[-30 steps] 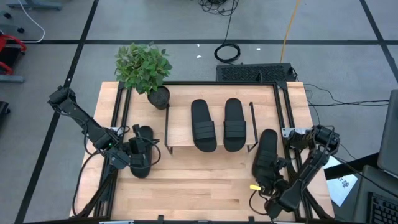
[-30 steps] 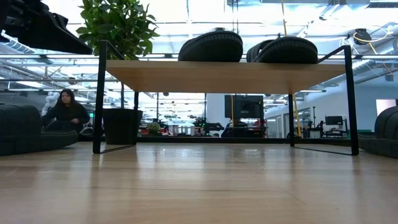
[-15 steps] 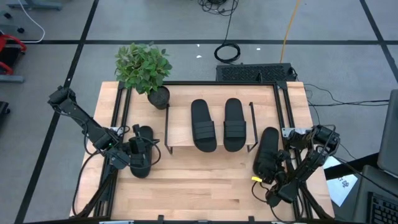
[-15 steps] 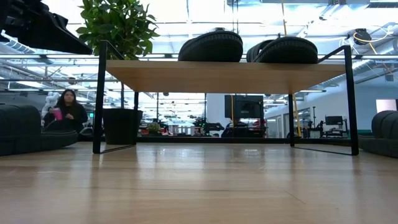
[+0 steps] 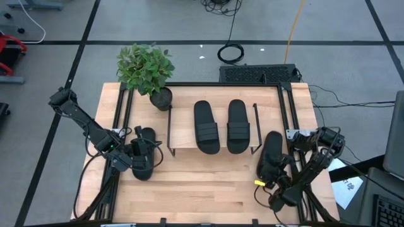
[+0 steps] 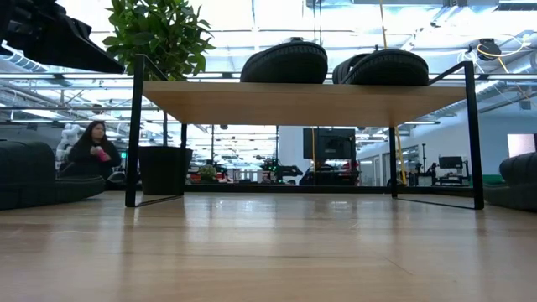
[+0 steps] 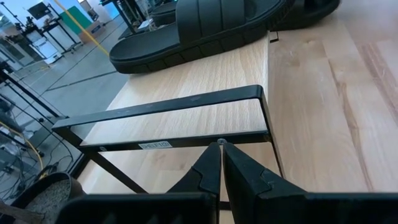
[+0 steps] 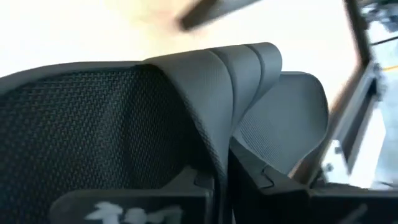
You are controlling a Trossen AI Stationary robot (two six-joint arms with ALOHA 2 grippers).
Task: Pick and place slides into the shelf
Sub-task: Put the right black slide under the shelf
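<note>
From above, two slides (image 5: 206, 127) (image 5: 238, 125) sit side by side on the shelf (image 5: 183, 126). The right tool (image 5: 276, 169) is clenched on the strap of a third slide (image 5: 271, 154) lying on the table (image 5: 202, 186) just right of the shelf. The left tool (image 5: 140, 159), pinched shut, rests over the fourth slide (image 5: 146, 151) on the left.

At table height, the shelf board (image 6: 302, 102) carries both slides.

The right wrist view shows the fingers (image 8: 249, 177) closed on the ribbed strap (image 8: 217, 87). The pick seems made; next comes dragging it left to the table in front of the shelf.
</note>
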